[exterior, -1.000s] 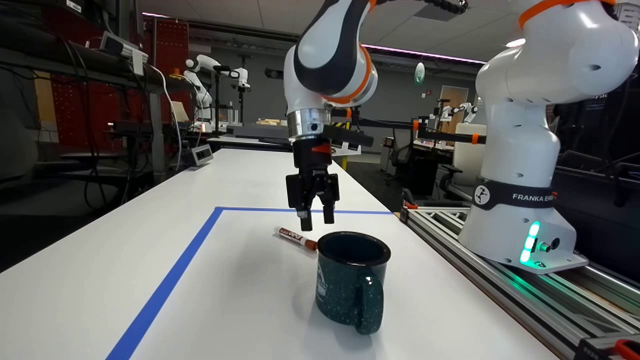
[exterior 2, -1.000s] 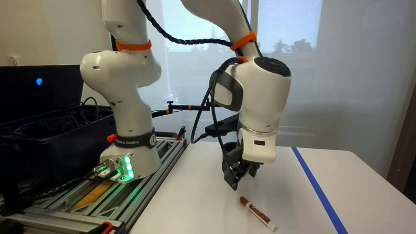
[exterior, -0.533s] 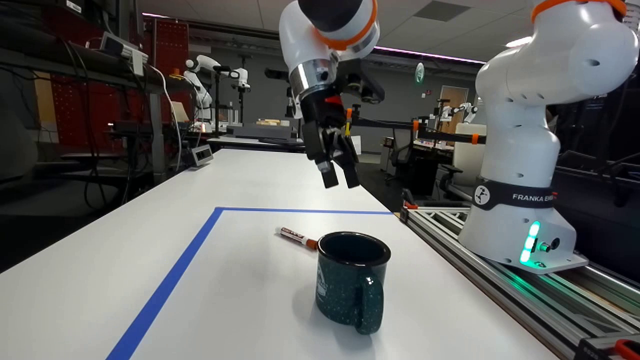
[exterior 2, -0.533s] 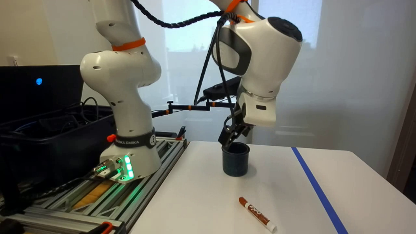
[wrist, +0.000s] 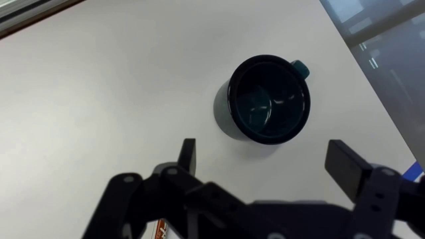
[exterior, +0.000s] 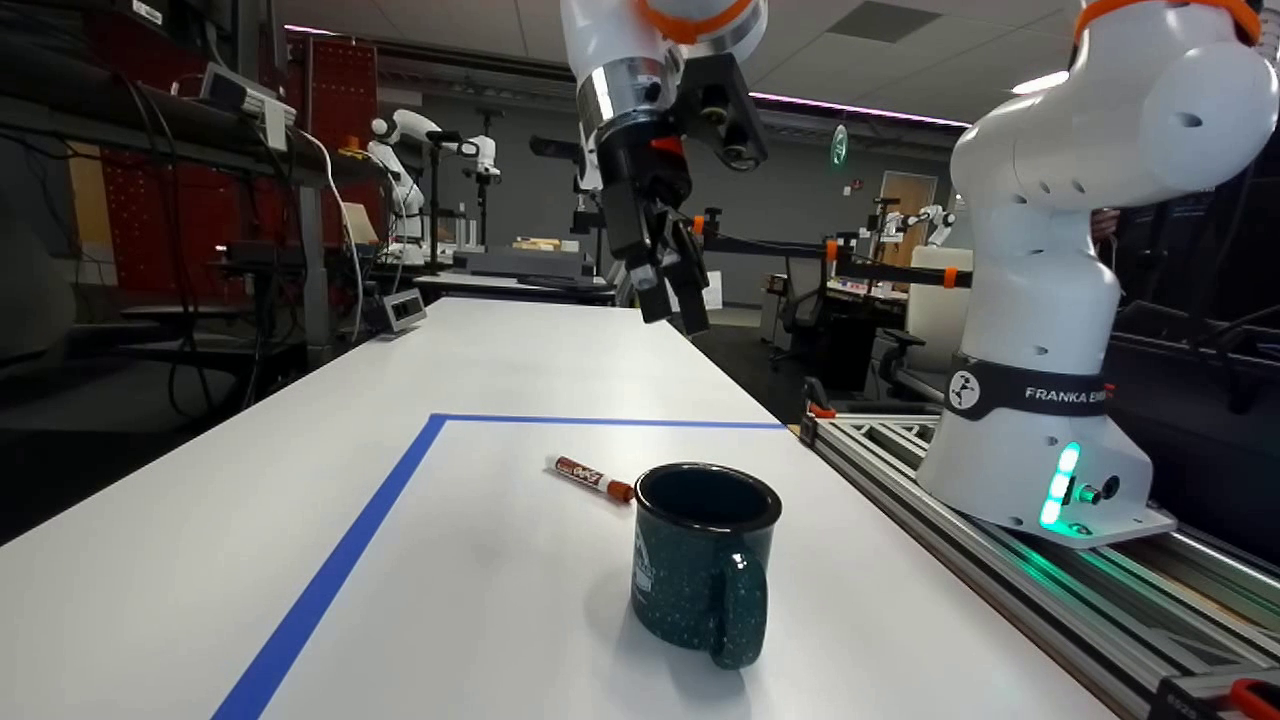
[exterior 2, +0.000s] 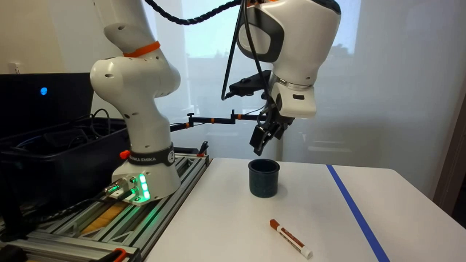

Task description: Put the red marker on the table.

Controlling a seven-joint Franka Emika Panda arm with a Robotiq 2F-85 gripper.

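The red marker (exterior: pixel 596 481) lies flat on the white table (exterior: pixel 480 600), behind the mug in this exterior view. In an exterior view the marker (exterior 2: pixel 290 239) lies on the table (exterior 2: pixel 218 222) nearer the camera than the mug. My gripper (exterior: pixel 676 312) is raised well above the table, tilted and empty. It also shows in an exterior view (exterior 2: pixel 268 142). In the wrist view the gripper (wrist: pixel 262 149) has its fingers wide apart with nothing between them. The marker (wrist: pixel 161 229) shows only in part there, at the bottom edge, mostly hidden by the gripper's linkage.
A dark teal mug (exterior: pixel 690 580) stands upright on the table near the marker, its handle visible. In the wrist view the mug (wrist: pixel 224 113) is beyond the fingertips. Blue tape (exterior 2: pixel 356 214) marks the table. A metal rail (exterior 2: pixel 189 193) with the robot base runs alongside.
My gripper has risen from low over the table near the marker and has tilted. The marker stays lying on the table. The mug has not moved.
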